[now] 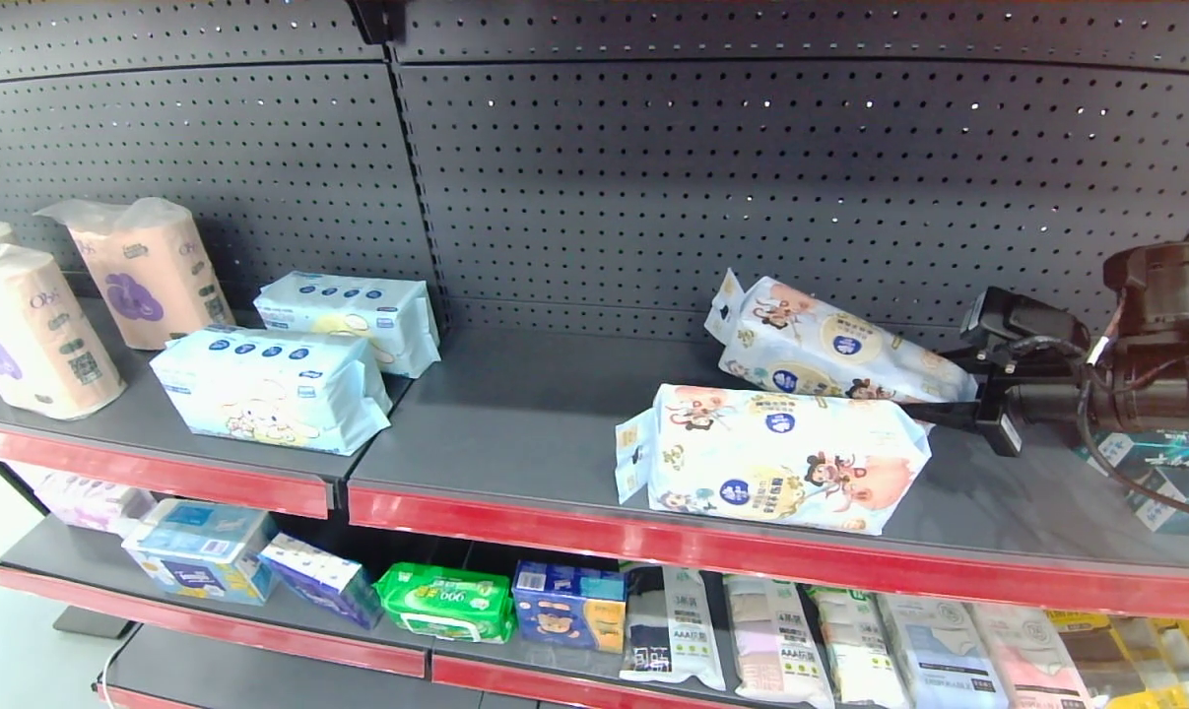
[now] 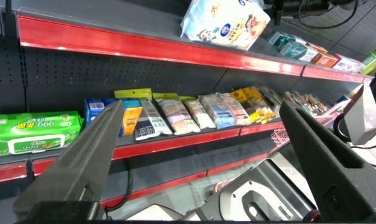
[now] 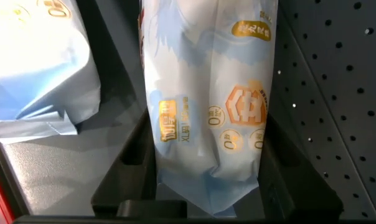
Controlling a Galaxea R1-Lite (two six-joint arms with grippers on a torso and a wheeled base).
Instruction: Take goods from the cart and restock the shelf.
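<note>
Two cartoon-printed tissue packs lie on the right of the top shelf (image 1: 515, 423). The front pack (image 1: 781, 458) lies flat near the red edge. The rear pack (image 1: 830, 345) lies tilted against the pegboard, and my right gripper (image 1: 958, 394) is shut on its right end. In the right wrist view this pack (image 3: 206, 93) fills the gap between both fingers (image 3: 129, 165), with the front pack (image 3: 38, 62) beside it. My left gripper (image 2: 200, 109) hangs low in front of the lower shelves, open with nothing between its fingers. The front pack (image 2: 225, 22) shows above it.
Two pale blue tissue packs (image 1: 274, 389) and wrapped toilet rolls (image 1: 146, 271) stand on the shelf's left part. Teal boxes (image 1: 1170, 473) sit under my right arm. Several packs (image 1: 771, 640) fill the lower shelf. The shelf's middle is bare.
</note>
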